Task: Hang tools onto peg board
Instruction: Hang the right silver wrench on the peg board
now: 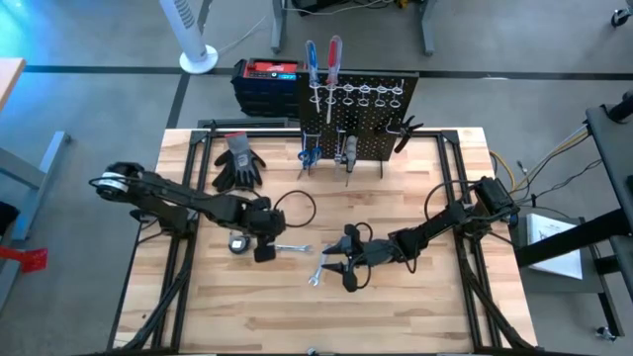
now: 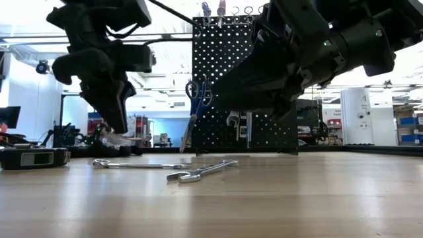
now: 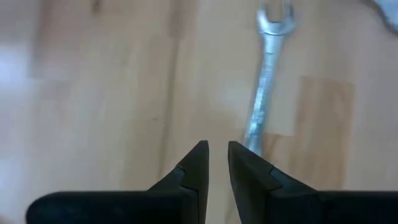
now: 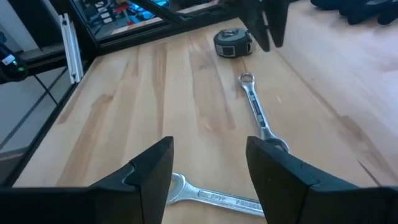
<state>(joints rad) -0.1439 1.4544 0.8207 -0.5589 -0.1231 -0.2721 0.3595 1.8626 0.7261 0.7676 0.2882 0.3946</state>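
Observation:
Two silver wrenches lie flat on the wooden table: one [image 1: 292, 248] beside my left gripper, one [image 1: 321, 269] under my right gripper. My left gripper [image 1: 265, 244] hovers above the table with only a narrow slit between its fingertips [image 3: 217, 155] and nothing in it; the first wrench [image 3: 264, 93] lies just beside them. My right gripper [image 4: 208, 168] is open and empty over the second wrench [image 4: 211, 198]. The black peg board [image 1: 358, 109] stands at the far edge with blue and red screwdrivers [image 1: 321, 59], scissors [image 1: 309, 153] and pliers [image 1: 348, 150] hanging on it.
Grey-black gloves [image 1: 237, 163] lie at the far left. A tape measure [image 1: 238, 240] sits just left of my left gripper. A black cable loop [image 1: 295, 208] lies between the arms and the board. A red-topped black box [image 1: 267, 79] stands behind the board.

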